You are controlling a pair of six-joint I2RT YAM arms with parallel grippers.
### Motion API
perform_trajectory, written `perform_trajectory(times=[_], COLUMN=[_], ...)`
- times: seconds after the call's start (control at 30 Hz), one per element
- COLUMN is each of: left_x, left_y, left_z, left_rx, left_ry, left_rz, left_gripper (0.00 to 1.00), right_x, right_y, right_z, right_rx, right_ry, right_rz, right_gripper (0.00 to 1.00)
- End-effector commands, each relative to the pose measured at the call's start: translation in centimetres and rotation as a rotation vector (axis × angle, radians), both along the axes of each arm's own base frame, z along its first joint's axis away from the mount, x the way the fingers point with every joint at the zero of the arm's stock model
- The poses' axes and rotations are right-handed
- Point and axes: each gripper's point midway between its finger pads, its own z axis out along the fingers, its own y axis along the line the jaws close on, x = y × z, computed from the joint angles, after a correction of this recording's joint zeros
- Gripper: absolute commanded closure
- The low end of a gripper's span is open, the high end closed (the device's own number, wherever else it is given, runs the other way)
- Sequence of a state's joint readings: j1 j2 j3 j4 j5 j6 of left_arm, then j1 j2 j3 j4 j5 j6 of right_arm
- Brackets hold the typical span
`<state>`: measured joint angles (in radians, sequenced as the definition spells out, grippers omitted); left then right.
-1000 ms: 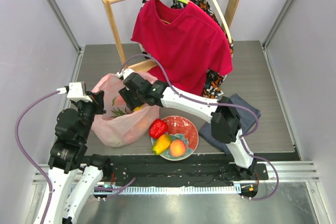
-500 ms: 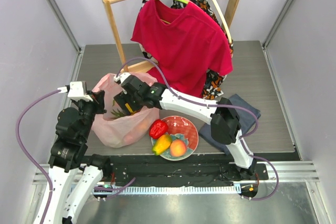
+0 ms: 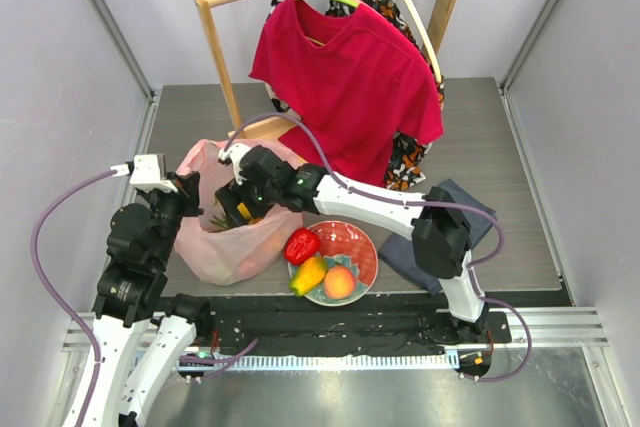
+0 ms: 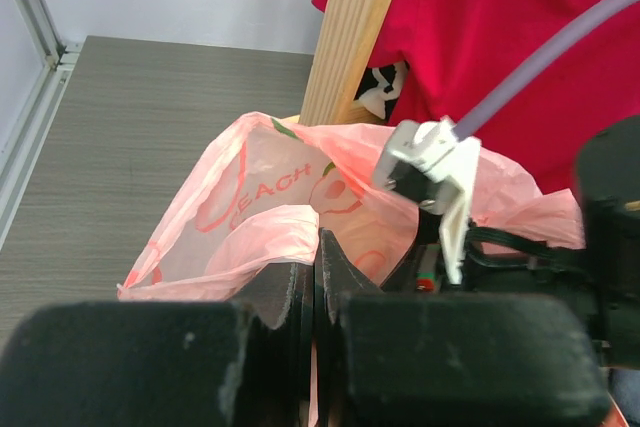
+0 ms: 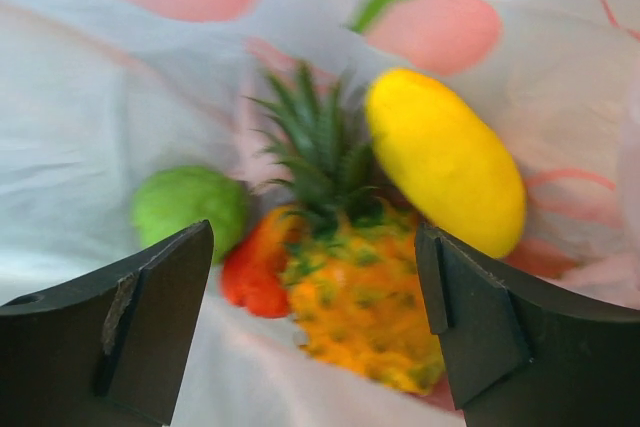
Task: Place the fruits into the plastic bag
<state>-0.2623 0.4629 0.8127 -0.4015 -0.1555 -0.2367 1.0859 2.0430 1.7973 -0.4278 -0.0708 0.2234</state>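
The pink plastic bag (image 3: 225, 247) stands open at the left of the table. My left gripper (image 4: 318, 247) is shut on the bag's left rim and holds the mouth up. My right gripper (image 5: 312, 247) reaches down into the bag (image 5: 120, 77), jaws wide open, gripping nothing. Below it on the bag's floor lie a pineapple (image 5: 360, 297), a yellow mango (image 5: 445, 162), a green fruit (image 5: 190, 207) and a red fruit (image 5: 255, 272). A red pepper (image 3: 301, 244), a yellow fruit (image 3: 309, 274) and a peach (image 3: 339, 282) sit on the red plate (image 3: 362, 242).
A wooden rack (image 3: 215, 47) with a hanging red T-shirt (image 3: 350, 77) stands just behind the bag. A folded grey-blue cloth (image 3: 470, 209) lies right of the plate. The right arm's purple cable (image 4: 560, 57) crosses above the bag.
My right gripper has shifted leftward inside the bag and its jaws have spread wide; the pineapple now lies free beneath them. The left gripper has kept its hold.
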Motion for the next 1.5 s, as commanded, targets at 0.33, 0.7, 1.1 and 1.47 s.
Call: perform_trajectory(times=[0.33, 0.7, 1.1, 1.47], left_x=[0.3, 0.3, 0.2, 0.5], left_y=[-0.6, -0.7, -0.4, -0.4], left_z=[1.1, 1.1, 1.0, 0.5], left_rx=[-0.029, -0.035, -0.027, -0.019], left_ry=[-0.037, -0.04, -0.038, -0.017], left_rz=[-0.026, -0.028, -0.015, -0.012], left_gripper=[1.0, 1.0, 1.0, 1.0], right_x=[-7.0, -7.6, -2.5, -3.9], right_y=[2.9, -2.8, -16.0, -22.4], right_z=[13.2, 20.2, 20.4, 6.5], right_rx=[0.388, 0.508, 0.326, 0.07], right_ry=[-0.089, -0.259, -0.381, -0.107], right_rz=[0.308, 0.234, -0.293, -0.462], right_gripper=[0.11, 0.1, 0.1, 0.11])
